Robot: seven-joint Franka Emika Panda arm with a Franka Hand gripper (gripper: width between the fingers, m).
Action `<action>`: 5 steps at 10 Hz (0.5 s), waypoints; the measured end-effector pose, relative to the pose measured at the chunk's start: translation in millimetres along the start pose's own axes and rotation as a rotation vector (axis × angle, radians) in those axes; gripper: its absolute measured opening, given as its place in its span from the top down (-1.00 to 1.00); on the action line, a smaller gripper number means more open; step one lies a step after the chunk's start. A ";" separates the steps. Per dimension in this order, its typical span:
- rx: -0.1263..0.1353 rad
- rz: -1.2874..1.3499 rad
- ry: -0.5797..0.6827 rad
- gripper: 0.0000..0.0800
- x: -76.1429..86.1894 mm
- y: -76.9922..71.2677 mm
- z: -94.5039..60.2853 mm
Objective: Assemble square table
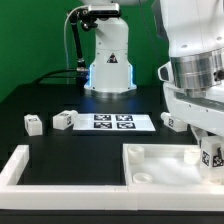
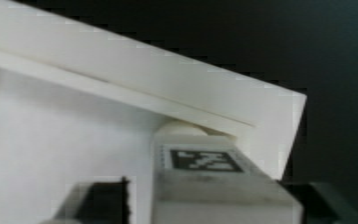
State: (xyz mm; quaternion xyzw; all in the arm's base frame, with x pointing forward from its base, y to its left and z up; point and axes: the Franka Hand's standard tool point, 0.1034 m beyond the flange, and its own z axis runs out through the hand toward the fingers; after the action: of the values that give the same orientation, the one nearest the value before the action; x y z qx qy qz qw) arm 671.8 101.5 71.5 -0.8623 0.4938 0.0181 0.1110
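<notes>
The square table's white slab [image 1: 150, 160] lies at the front on the exterior view's right, rim up. My gripper [image 1: 208, 158] hangs over its right corner, opening around a white leg block [image 1: 210, 154] with a black-white tag. In the wrist view the leg block [image 2: 202, 175] stands between my dark fingers [image 2: 101, 205], its far end at a round corner socket [image 2: 190, 128] just inside the slab's raised rim [image 2: 176, 80]. Whether the leg is seated in the socket I cannot tell. My gripper [image 2: 211, 205] shows only at its tips.
Loose leg blocks lie on the black table, two on the left [image 1: 33, 123] [image 1: 63, 120] and one on the right [image 1: 172, 122]. The marker board [image 1: 115, 122] lies in the middle. A white border bar [image 1: 20, 165] runs along the front left. The robot base [image 1: 108, 60] stands behind.
</notes>
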 end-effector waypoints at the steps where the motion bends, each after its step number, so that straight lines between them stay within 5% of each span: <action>1: -0.020 -0.181 0.016 -0.25 -1.0 -0.1 0.1; 2: -0.035 -0.325 0.022 -0.57 -3.5 -0.2 0.5; 5: -0.036 -0.532 0.019 -0.62 -1.9 0.4 0.4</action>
State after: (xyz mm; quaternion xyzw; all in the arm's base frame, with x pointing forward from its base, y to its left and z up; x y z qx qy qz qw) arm 670.5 102.9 71.3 -0.9637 0.2503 -0.0108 0.0919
